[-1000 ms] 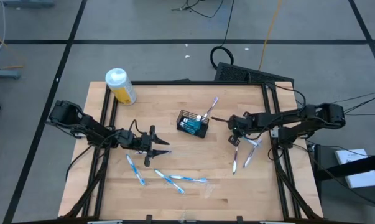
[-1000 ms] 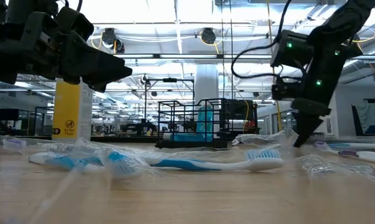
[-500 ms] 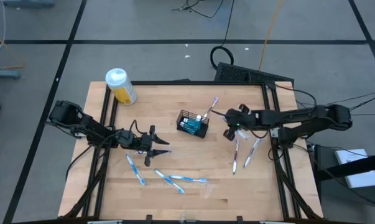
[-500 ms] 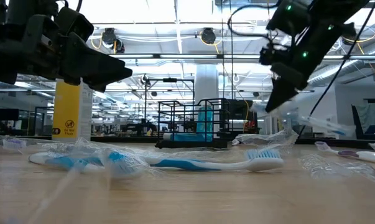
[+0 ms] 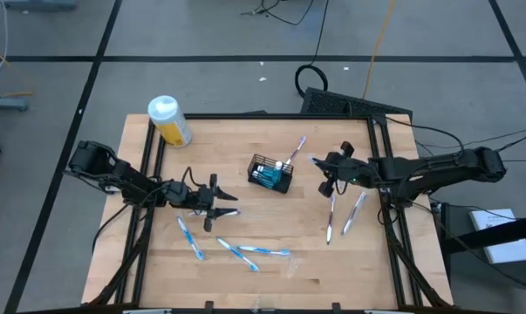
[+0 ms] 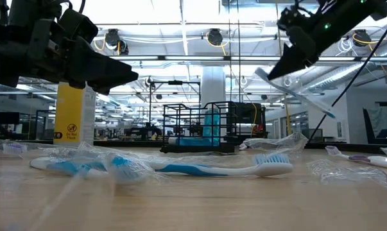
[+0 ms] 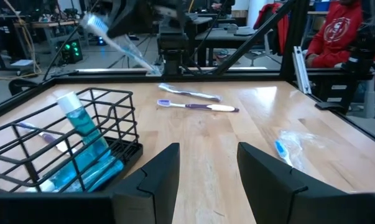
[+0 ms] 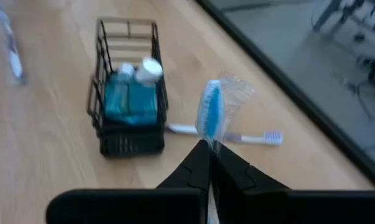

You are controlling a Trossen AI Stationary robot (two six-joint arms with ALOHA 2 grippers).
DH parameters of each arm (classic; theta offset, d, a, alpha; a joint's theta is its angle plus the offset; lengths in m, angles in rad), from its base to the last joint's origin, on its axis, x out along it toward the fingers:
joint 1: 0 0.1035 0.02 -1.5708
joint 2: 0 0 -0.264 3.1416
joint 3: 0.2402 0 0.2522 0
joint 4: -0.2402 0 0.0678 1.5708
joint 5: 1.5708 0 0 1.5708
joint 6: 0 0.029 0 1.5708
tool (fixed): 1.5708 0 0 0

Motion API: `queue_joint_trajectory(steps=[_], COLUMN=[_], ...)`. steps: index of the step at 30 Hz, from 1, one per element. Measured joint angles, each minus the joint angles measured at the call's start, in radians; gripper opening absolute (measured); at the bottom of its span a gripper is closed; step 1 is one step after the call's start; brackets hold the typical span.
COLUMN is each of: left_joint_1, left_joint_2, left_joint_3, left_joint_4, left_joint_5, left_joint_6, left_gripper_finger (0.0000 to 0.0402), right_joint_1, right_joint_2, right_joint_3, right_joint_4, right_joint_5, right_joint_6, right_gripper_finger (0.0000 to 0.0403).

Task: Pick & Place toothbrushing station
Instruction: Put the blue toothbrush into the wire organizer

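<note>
The black wire basket (image 5: 271, 174) stands mid-table with teal tubes (image 8: 128, 99) inside it. Loose toothbrushes lie near the front (image 5: 245, 253) and on the right (image 5: 343, 214). My right gripper (image 5: 325, 173) hangs above the table to the right of the basket, shut on a blue toothbrush in a clear wrapper (image 8: 211, 115). My left gripper (image 5: 221, 208) stands open and level, left of the basket, with nothing between its fingers (image 7: 159, 177). My right gripper pinches the wrapped toothbrush (image 6: 264, 76) between its two shut fingers, near its head end (image 8: 207, 138). The fingers slant down from the table's right side. The brush is lifted clear of the table and tilted, its handle (image 6: 321, 109) slanting down behind the fingers.
A yellow bottle with a white cap (image 5: 169, 120) stands at the far left corner. One purple toothbrush (image 5: 296, 150) lies just beyond the basket. Crumpled clear wrappers (image 6: 334, 170) lie on the wood near the front. Black frame rails (image 5: 380, 148) run along the table's sides.
My right gripper has risen from the table on the right and tipped up toward level, staying shut. The wrapped toothbrush has come up with it and now hangs clear of the table, tilted.
</note>
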Motion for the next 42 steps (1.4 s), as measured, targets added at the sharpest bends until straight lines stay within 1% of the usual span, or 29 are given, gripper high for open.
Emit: queue_joint_trajectory(steps=[5, 8, 12, 17, 20, 23, 27, 32, 38, 42], left_joint_1=[0.000, 0.001, 0.001, 0.001, 0.001, 0.001, 0.001, 0.001, 0.001, 0.001], left_joint_2=[0.000, 0.000, 0.000, 0.000, 0.000, 0.000, 0.000, 0.000, 0.000, 0.000], left_joint_3=[0.000, 0.000, 0.000, 0.000, 0.000, 0.000, 0.000, 0.000, 0.000, 0.000], left_joint_4=[0.000, 0.000, -0.010, -0.033, -0.043, -0.050, -0.052, -0.052, -0.056, -0.058], left_joint_5=[-0.010, -0.011, -0.041, -0.053, -0.053, -0.054, -0.055, -0.079, -0.080, -0.080], left_joint_6=[-0.001, -0.005, -0.005, -0.007, -0.013, -0.014, -0.020, -0.023, -0.028, -0.028], left_gripper_finger=[0.0168, 0.0168, 0.0168, 0.0168, 0.0168, 0.0168, 0.0168, 0.0168, 0.0168, 0.0168], right_joint_1=[0.022, 0.023, 0.023, 0.024, 0.027, 0.030, 0.042, 0.047, 0.022, -0.005], right_joint_2=[0.000, 0.000, 0.000, 0.000, 0.001, 0.000, 0.018, 0.088, 0.183, 0.211], right_joint_3=[-0.005, -0.027, -0.048, -0.052, -0.052, -0.052, -0.052, -0.054, -0.090, -0.120], right_joint_4=[0.114, 0.206, 0.324, 0.435, 0.515, 0.603, 0.702, 0.848, 1.060, 1.207], right_joint_5=[0.033, 0.032, 0.032, 0.028, 0.000, -0.049, -0.074, -0.127, -0.139, -0.212], right_joint_6=[-0.107, -0.168, -0.249, -0.322, -0.362, -0.399, -0.462, -0.538, -0.609, -0.617], right_gripper_finger=[0.0000, 0.0000, 0.0000, 0.0000, 0.0000, 0.0000, 0.0000, 0.0000, 0.0000, 0.0000])
